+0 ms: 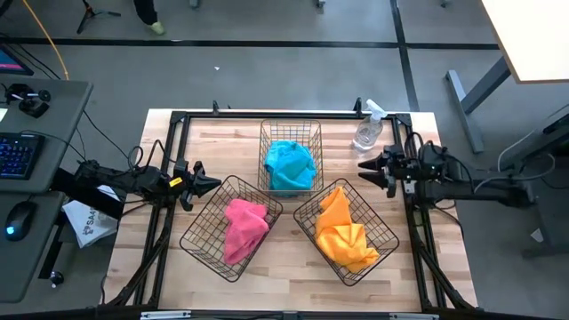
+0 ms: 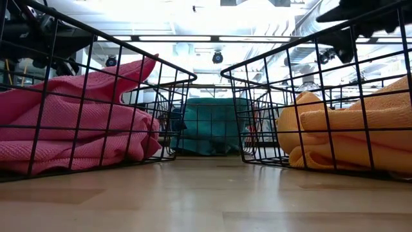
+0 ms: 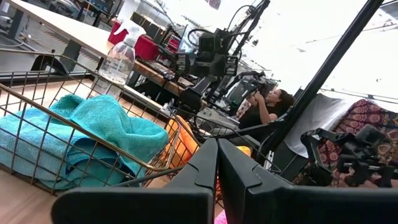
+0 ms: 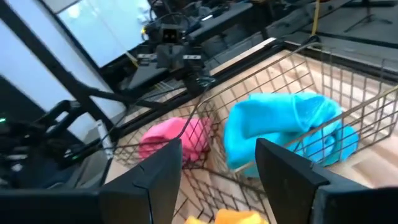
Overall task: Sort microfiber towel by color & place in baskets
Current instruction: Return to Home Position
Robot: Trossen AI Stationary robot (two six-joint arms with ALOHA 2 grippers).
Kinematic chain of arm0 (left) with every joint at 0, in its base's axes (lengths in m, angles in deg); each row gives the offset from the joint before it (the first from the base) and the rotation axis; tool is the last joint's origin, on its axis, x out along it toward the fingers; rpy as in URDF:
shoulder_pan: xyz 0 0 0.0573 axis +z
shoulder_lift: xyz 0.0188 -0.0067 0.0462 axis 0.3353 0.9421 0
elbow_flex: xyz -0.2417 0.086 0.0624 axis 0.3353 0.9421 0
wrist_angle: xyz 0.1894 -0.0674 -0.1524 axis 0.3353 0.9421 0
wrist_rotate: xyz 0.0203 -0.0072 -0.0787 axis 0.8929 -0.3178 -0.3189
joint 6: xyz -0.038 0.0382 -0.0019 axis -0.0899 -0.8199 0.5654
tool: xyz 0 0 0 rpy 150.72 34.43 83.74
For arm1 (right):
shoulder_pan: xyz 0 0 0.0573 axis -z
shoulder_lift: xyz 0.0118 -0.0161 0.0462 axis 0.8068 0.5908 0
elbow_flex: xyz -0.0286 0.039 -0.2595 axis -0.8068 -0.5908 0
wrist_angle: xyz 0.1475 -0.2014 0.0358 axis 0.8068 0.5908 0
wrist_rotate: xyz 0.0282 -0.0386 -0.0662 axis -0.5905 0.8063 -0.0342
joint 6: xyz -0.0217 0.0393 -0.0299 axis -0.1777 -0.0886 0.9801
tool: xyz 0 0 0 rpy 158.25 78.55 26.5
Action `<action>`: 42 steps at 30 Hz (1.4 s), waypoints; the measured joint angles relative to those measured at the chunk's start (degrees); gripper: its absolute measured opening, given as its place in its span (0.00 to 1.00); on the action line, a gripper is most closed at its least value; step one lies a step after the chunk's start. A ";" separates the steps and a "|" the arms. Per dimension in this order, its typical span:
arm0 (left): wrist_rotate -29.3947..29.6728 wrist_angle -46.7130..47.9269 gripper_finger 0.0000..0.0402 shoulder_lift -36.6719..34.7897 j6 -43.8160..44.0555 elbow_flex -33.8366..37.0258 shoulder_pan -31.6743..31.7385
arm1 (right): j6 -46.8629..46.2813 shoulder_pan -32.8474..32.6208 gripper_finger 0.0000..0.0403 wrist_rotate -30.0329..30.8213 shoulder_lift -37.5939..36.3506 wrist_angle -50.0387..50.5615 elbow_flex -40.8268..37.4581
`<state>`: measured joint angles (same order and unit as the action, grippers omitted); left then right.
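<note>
We see three wire baskets on the wooden worktop [image 1: 222,147], each holding towels of one colour. The turquoise towel [image 1: 290,164] lies in the far basket [image 1: 290,124], in the middle of the worktop's back half. The pink towel [image 1: 244,227] sits bunched in the near-left basket [image 1: 197,233]. The yellow-orange towel [image 1: 342,233] fills the near-right basket [image 1: 384,236]. Both near baskets stand turned at an angle, with their inner corners close together below the far one.

The left claw [image 1: 206,185] hangs at the worktop's left side, just beside the near-left basket's upper corner. Its fingers [image 3: 202,174] are pressed together with nothing between them. The right claw [image 1: 366,169] hangs at the right side, between the clear spray bottle [image 1: 368,130] and the near-right basket. Its fingers [image 4: 165,165] stand apart and hold nothing. We see both claws pointing inward toward the baskets and touching neither cloth nor wire.
</note>
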<state>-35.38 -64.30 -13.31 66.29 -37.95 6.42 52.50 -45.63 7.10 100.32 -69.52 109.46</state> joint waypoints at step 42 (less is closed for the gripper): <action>-0.02 -0.02 0.00 0.00 0.02 -0.04 0.00 | 8.03 -5.92 0.31 9.68 -17.18 -14.52 -23.82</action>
<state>-35.40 -64.32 -13.31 66.32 -38.00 6.42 60.53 -51.54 16.78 83.14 -84.04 85.64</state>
